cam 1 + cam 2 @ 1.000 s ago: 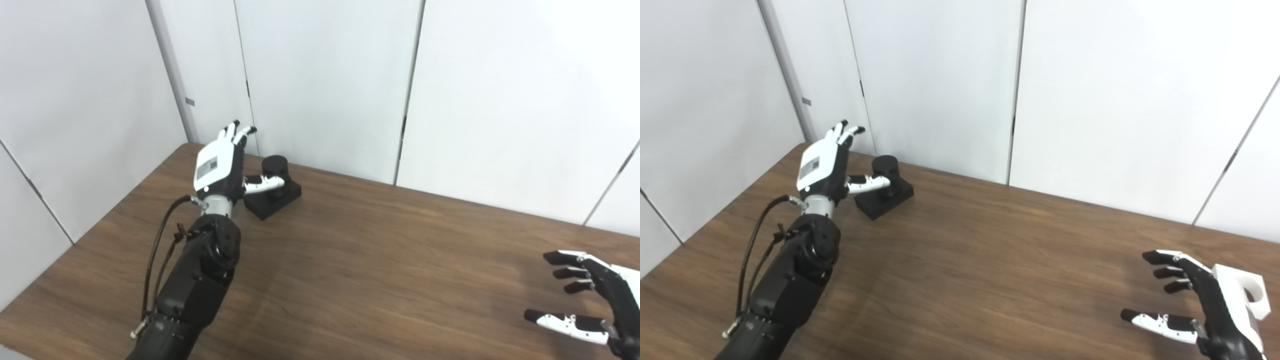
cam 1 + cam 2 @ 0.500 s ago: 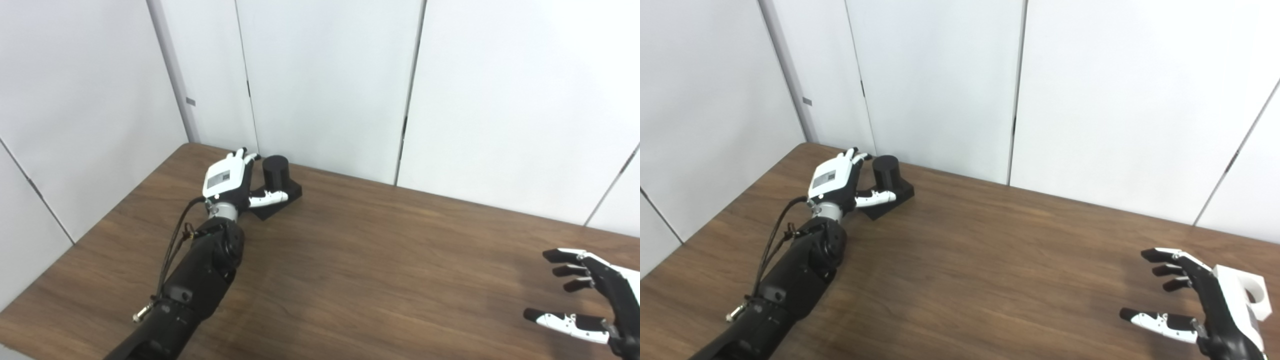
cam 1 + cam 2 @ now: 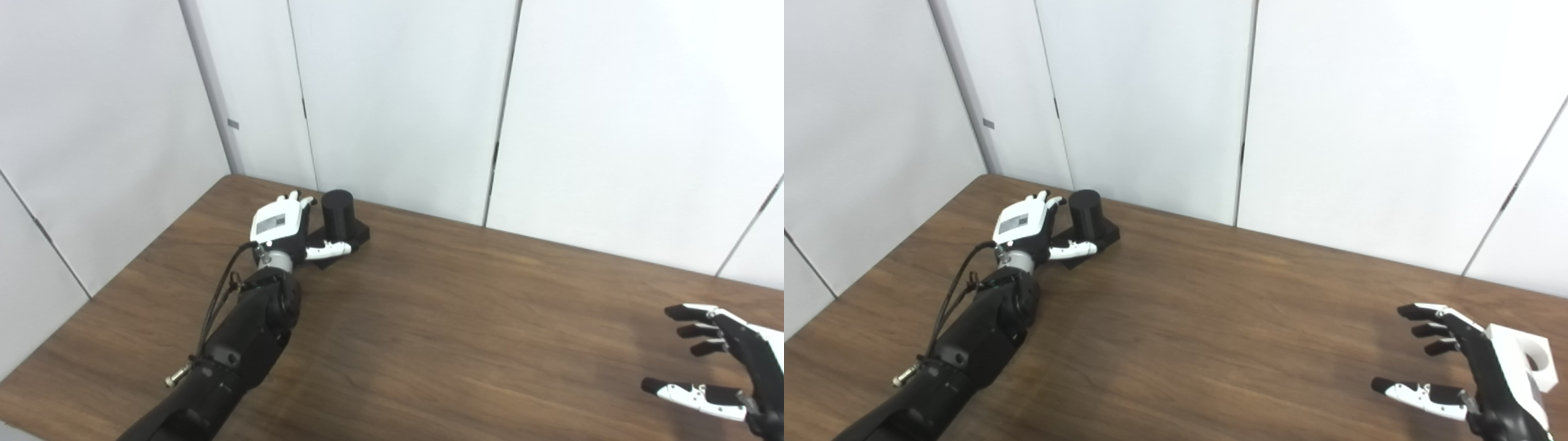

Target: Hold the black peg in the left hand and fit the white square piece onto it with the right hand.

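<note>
The black peg (image 3: 338,209), a short cylinder on a square black base (image 3: 359,232), stands at the far left of the table near the wall. My left hand (image 3: 280,223) is low beside it and open. Its fingers (image 3: 296,198) reach along the peg's left side and its thumb (image 3: 329,248) lies across the front of the base. The white square piece (image 3: 1530,362), with a round hole, rests on the table at the lower right. It is partly hidden behind my right hand (image 3: 1461,367), which hovers open with fingers spread and holds nothing.
The brown wooden table (image 3: 465,306) runs to white wall panels (image 3: 398,98) at the back and left. The peg sits close to the table's far edge. A black cable (image 3: 214,306) loops along my left forearm.
My left hand has come down from above the peg to table height and closed in beside the base, thumb across its front. The right hand and white piece have not moved.
</note>
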Robot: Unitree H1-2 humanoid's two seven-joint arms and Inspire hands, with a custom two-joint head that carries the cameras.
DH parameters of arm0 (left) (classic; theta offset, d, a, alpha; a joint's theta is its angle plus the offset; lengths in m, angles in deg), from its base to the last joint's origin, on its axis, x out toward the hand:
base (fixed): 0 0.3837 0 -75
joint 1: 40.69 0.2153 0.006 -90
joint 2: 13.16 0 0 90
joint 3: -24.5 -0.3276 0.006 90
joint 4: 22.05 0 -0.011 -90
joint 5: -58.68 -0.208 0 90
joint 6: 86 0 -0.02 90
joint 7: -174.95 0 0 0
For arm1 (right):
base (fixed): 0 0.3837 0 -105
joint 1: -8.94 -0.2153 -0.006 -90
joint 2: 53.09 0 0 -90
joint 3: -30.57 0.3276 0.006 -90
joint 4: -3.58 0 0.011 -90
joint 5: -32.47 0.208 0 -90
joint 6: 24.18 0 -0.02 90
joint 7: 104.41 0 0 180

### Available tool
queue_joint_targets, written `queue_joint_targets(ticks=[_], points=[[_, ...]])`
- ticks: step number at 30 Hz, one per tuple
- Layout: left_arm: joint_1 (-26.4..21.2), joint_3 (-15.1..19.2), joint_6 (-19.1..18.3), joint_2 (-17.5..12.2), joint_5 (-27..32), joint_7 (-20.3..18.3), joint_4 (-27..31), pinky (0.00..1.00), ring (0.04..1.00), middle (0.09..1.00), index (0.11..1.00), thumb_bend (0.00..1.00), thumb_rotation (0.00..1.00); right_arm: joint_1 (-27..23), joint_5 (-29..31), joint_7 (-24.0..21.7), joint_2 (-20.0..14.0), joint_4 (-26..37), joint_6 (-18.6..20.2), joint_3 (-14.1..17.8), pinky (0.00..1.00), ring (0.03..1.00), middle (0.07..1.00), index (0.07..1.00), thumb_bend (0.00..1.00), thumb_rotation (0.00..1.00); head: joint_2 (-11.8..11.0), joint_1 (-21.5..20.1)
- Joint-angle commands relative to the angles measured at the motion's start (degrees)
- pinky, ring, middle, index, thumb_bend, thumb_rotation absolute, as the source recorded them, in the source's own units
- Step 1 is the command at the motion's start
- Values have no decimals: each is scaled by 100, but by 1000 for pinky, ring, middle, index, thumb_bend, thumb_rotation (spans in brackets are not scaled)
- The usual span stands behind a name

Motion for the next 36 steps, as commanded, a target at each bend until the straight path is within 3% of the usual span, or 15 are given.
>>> queue_joint_targets(ticks=[1, 5, 13, 26, 29, 32, 36], points=[[-342, -53, -41, -235, -260, -49, -14, 841, 1000, 1000, 902, 1000, 683, -128, 32, 21, -73, 261, -20, 80, 556, 670, 726, 677, 720, 0, 17, 5], [-375, -214, -45, -267, -418, -217, -162, 862, 1000, 1000, 876, 1000, 658, -115, 57, -5, -78, 269, -46, 100, 562, 669, 729, 676, 715, 0, 46, 5], [-430, -282, -39, -223, -418, -304, -446, 887, 1000, 1000, 912, 1000, 631, -100, 116, -42, -87, 270, -74, 138, 551, 663, 729, 680, 711, 0, 100, -14], [-470, -245, -17, -167, -187, -249, -733, 839, 1000, 1000, 839, 1000, 599, -47, 206, -60, -90, 340, -83, 225, 546, 662, 733, 670, 701, 0, 134, 5], [-479, -296, -21, -193, -169, -355, -749, 860, 1000, 1000, 832, 965, 600, -49, 209, -61, -79, 358, -53, 230, 536, 657, 733, 664, 691, 0, 157, 3], [-481, -374, 26, -264, -52, -689, -716, 873, 1000, 987, 746, 894, 590, -46, 214, -62, -82, 370, -33, 234, 545, 663, 735, 661, 685, 0, 157, 3], [-455, -332, 285, -313, 267, -874, -666, 870, 993, 952, 667, 809, 491, -57, 252, -56, -76, 355, -35, 243, 556, 666, 737, 661, 673, 0, 172, 12]])
